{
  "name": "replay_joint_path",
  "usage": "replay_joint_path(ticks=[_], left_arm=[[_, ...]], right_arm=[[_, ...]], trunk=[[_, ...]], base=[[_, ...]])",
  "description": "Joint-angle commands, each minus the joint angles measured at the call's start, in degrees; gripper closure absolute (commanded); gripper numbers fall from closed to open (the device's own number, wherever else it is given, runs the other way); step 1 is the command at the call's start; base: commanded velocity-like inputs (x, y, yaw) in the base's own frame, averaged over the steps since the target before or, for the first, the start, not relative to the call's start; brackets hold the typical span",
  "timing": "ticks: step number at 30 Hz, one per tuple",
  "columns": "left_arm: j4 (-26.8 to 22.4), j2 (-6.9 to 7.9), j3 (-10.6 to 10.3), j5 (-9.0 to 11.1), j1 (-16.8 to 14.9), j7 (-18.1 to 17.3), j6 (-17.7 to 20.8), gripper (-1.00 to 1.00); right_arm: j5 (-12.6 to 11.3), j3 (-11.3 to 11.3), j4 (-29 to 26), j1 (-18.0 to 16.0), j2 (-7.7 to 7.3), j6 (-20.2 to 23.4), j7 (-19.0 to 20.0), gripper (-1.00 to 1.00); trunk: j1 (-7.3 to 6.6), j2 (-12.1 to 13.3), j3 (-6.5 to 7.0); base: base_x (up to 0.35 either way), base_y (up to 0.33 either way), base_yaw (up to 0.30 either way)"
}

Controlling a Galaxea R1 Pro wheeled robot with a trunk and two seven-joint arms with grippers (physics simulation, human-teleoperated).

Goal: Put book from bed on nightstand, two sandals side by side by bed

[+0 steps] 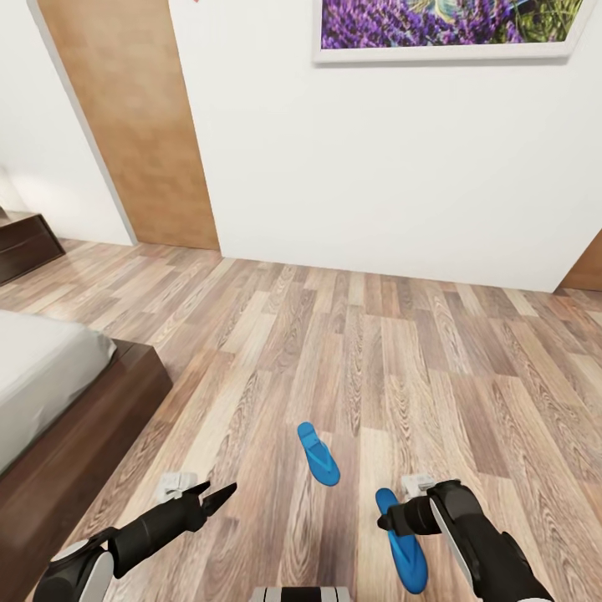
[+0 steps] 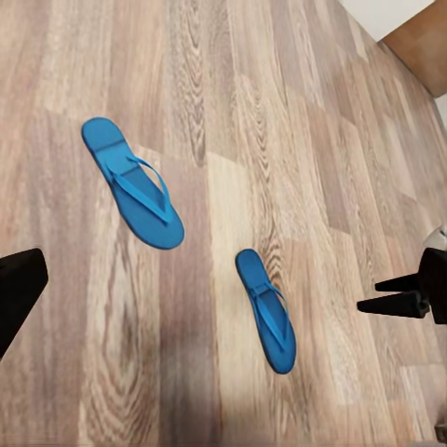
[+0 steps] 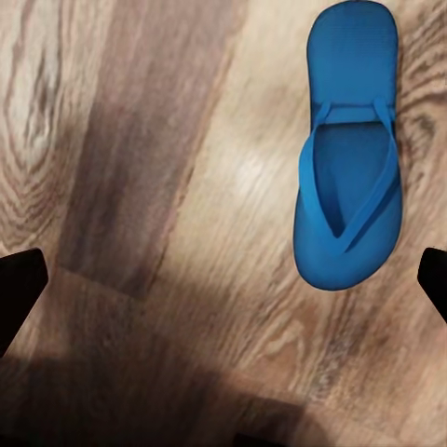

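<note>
Wood-plank flooring [image 1: 401, 351] in mixed browns ran to a white wall [image 1: 376, 150] carrying a framed lavender picture [image 1: 443, 29]. Right of the bed [image 1: 50, 393], two blue sandals lay flat, straps up, well apart from its dark frame. The farther sandal [image 1: 318, 454] had its long axis slightly oblique to the frame; the nearer sandal [image 1: 402, 539] lay roughly parallel to the first, partly under the right gripper [image 1: 386, 525]. The left gripper [image 1: 219, 495] hovered spread and empty; the right gripper's fingers were parted, holding nothing.
</note>
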Motion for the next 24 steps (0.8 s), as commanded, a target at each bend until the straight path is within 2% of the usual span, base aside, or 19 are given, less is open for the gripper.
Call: replay_joint_path(ticks=[1,24], left_arm=[[0.0,0.0,0.0,0.3,0.0,-0.1,0.4,-1.0],[0.1,-0.01,0.0,0.4,0.0,0.0,0.4,-1.0]], right_arm=[[0.6,0.1,-0.1,0.0,-0.06,0.2,0.5,-1.0],[0.7,0.0,-0.1,0.0,-0.21,0.1,0.3,-1.0]], trunk=[[0.01,0.0,-0.27],[0.6,-0.3,-5.37]], base=[[0.002,0.0,0.0],[0.0,0.0,0.0]])
